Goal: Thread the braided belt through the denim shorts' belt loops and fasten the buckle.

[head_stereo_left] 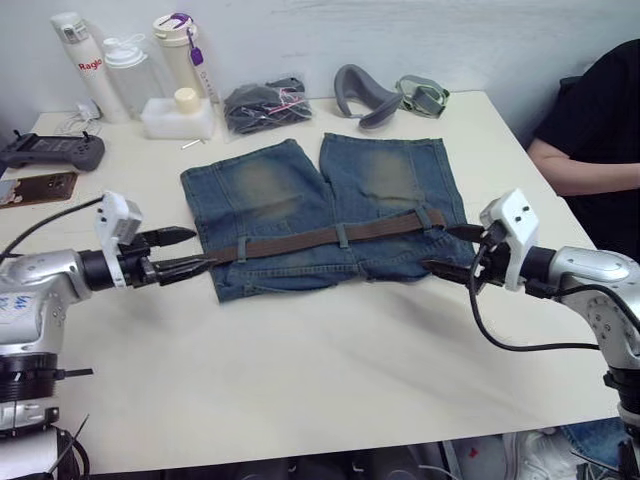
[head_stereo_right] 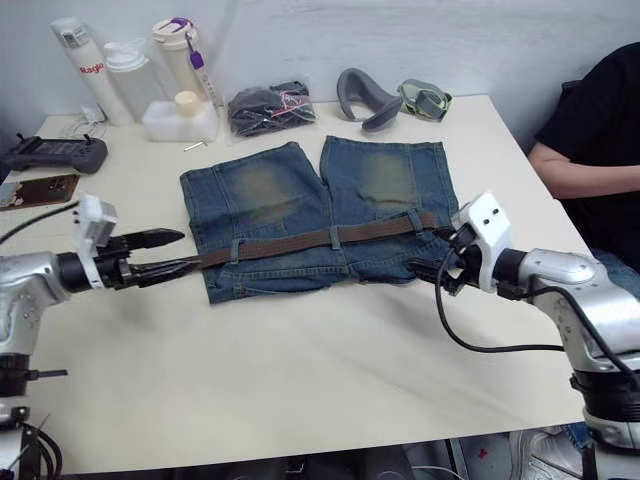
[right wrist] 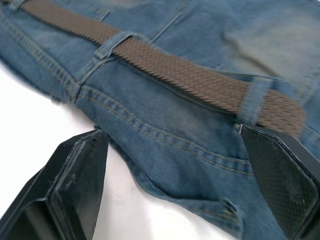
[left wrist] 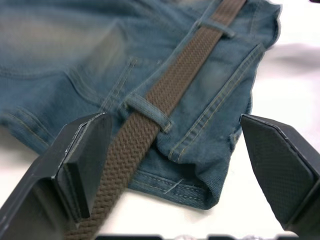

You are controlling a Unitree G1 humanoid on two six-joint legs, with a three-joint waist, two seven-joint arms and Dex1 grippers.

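The denim shorts lie flat on the cream table, waistband toward the robot and legs pointing away. The braided belt runs across the waistband beneath at least three belt loops; the left wrist view shows it passing under one loop close up, and the right wrist view shows it under two more. Only one end of the belt can be made out clearly: the end on the robot's left runs in between the fingers of the left gripper and leaves the bottom edge of the left wrist view, while the end on the right shows just past the last belt loop, beside a finger of the right gripper. The buckle cannot be identified in any view. Both grippers stand with fingers spread wide, grasping nothing, one at each outer edge of the waistband. In the left wrist view the strap touches or passes just beside one finger pad; which cannot be told. Along the far edge of the table stand bottles, a dark bundle in a clear bag, grey headgear, and a controller. A person's arm in a black sleeve rests at the table's right side, cut off by the frame.
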